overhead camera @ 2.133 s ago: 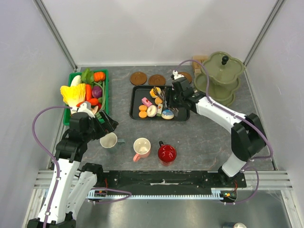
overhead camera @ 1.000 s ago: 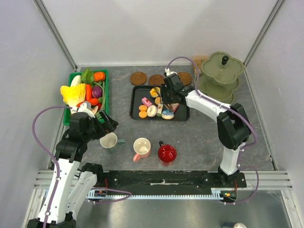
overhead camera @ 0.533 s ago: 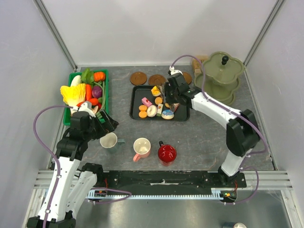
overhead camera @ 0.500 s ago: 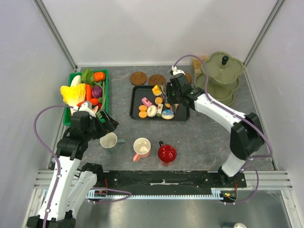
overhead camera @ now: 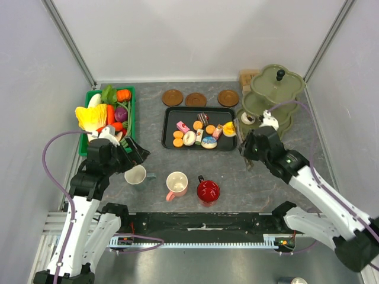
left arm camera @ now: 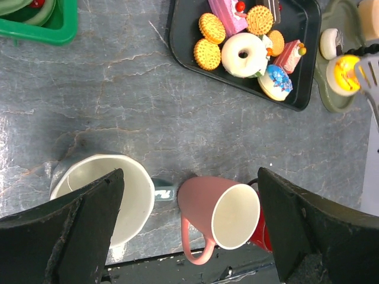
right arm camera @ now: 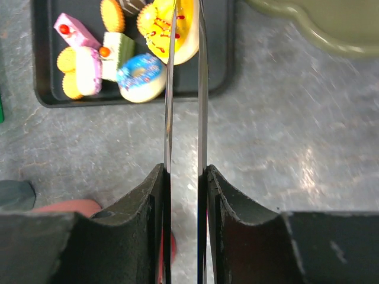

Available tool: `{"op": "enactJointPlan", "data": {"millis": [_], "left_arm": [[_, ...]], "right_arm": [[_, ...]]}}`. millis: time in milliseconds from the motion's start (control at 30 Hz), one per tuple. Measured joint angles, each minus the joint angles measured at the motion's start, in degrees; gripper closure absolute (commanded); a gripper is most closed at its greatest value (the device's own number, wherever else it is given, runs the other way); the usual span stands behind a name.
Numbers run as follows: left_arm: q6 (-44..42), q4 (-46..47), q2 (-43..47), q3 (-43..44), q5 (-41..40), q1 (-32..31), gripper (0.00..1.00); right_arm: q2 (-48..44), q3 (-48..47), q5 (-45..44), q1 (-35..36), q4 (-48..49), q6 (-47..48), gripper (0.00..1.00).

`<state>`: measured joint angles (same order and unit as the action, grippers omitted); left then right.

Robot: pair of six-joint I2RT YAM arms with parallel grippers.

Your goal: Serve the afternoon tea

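My right gripper (right arm camera: 185,171) is shut on the metal tongs (right arm camera: 201,89), whose two blades run forward and pinch a yellow cake (right arm camera: 180,32) at their tips. From above, that yellow cake (overhead camera: 229,128) hangs at the right edge of the black tray (overhead camera: 166,127), with the right gripper (overhead camera: 247,155) just in front of it. Several small cakes and biscuits (overhead camera: 189,138) lie on the tray. My left gripper (left arm camera: 189,177) is open above the whitish mug (left arm camera: 103,189) and pink mug (left arm camera: 219,213). The red mug (overhead camera: 208,190) stands right of the pink mug (overhead camera: 176,183).
A green tiered stand (overhead camera: 275,94) sits at the back right with a small white cake (overhead camera: 249,118) on its lower tier. Three brown coasters (overhead camera: 195,99) lie behind the tray. A green basket of toy vegetables (overhead camera: 109,115) stands at the left.
My right arm has swung to the front and to the right. The tongs have closed on the yellow cake and carried it from the tray's back middle to its right edge. My left arm is still.
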<state>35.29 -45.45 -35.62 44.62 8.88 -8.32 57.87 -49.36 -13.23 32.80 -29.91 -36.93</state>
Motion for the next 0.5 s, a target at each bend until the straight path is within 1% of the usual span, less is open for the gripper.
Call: {"op": "enactJointPlan", "data": {"millis": [100,200,333,500], "left_arm": [[0.02,0.50,-0.24,0.00,0.61,0.00,0.01],[0.02,1.09,-1.11,-0.02,1.22,0.00,0.01],[0.02,1.57,-1.90,-0.02,1.99,0.00,0.01],[0.02,2.27,-1.73,-0.59,2.10,0.00,0.01]], "right_arm": [[-7.74,3.87,-1.46,-0.52,-4.79,-2.78,0.65],[-11.67,5.99,-3.37,-1.53,-9.16,-4.90,0.67],[-11.72,7.04,-5.66,-3.80,-12.15,-6.51,0.67],[-10.54,7.34,-8.74,-7.67,-12.83,-7.80,0.66]]}}
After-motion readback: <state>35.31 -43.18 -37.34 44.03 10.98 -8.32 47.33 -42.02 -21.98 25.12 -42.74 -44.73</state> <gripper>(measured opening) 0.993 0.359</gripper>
